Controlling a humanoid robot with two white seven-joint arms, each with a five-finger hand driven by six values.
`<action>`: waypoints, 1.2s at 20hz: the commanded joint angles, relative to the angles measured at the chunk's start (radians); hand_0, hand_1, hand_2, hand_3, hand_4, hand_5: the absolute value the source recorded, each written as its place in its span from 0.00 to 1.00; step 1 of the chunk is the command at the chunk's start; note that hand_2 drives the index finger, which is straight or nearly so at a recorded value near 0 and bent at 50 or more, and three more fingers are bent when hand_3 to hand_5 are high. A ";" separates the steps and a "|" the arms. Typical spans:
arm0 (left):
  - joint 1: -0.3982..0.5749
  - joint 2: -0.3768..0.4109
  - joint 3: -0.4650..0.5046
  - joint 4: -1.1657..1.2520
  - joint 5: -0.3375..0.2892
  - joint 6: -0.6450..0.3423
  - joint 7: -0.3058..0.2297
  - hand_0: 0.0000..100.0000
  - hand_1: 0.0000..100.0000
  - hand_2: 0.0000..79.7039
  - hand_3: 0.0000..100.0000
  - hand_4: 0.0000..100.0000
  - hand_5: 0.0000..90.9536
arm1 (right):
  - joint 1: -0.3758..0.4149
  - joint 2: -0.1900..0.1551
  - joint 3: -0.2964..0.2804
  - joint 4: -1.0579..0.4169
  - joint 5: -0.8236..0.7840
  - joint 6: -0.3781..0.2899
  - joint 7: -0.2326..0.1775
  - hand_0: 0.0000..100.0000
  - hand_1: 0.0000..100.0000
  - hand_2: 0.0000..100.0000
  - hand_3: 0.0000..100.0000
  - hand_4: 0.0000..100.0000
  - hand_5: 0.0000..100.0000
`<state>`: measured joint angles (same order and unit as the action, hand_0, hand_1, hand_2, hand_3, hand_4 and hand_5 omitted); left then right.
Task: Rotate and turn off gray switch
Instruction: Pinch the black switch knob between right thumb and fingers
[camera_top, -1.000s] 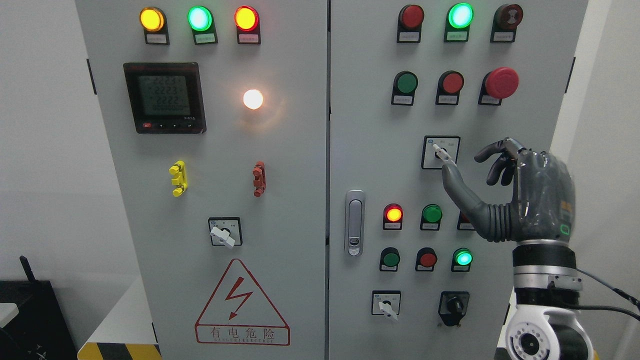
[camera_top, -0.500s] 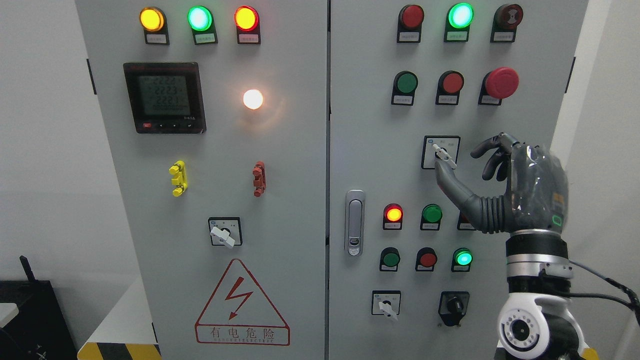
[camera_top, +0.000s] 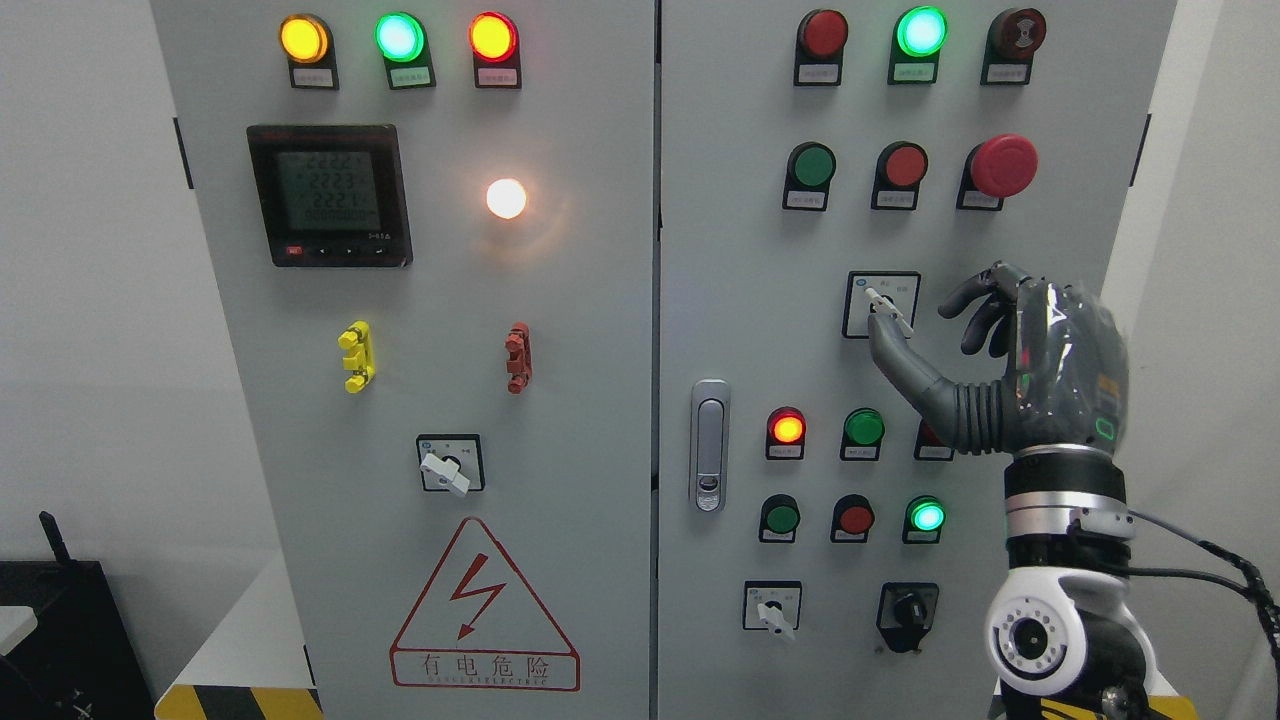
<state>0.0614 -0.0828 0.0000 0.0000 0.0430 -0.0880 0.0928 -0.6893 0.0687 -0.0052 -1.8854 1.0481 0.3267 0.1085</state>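
The cabinet has two gray doors facing the camera. The gray switch sits in a black-framed plate on the right door, below the row holding the mushroom button and above a lit red lamp. Its white lever is tilted, the upper end pointing up-left and the lower end down-right.

The right hand rises from the lower right, palm side toward the panel. Its thumb reaches up-left, the tip touching or just under the middle of the lever. The fingers are curled, just right of the plate and apart from the lever. The hand is partly open and grips nothing.

On the left door the meter shows digits, too small to read reliably, and a white lamp glows beside it. A second switch sits lower on that door, above the warning triangle. The door latch lies at the left edge of the right door.
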 joint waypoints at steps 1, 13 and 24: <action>0.000 0.000 -0.002 0.014 0.000 0.001 -0.001 0.12 0.39 0.00 0.00 0.00 0.00 | -0.010 0.000 0.039 0.029 0.001 0.002 0.003 0.00 0.38 0.58 0.86 0.91 1.00; 0.000 0.000 -0.002 0.014 0.000 0.001 0.001 0.12 0.39 0.00 0.00 0.00 0.00 | -0.026 0.000 0.040 0.045 0.035 0.002 0.003 0.03 0.41 0.58 0.86 0.91 1.00; 0.000 0.000 -0.002 0.014 0.000 0.001 0.001 0.12 0.39 0.00 0.00 0.00 0.00 | -0.023 -0.001 0.039 0.045 0.038 0.002 0.002 0.06 0.41 0.58 0.86 0.91 1.00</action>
<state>0.0614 -0.0828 0.0000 0.0000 0.0430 -0.0880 0.0927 -0.7127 0.0681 0.0097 -1.8470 1.0829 0.3289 0.1149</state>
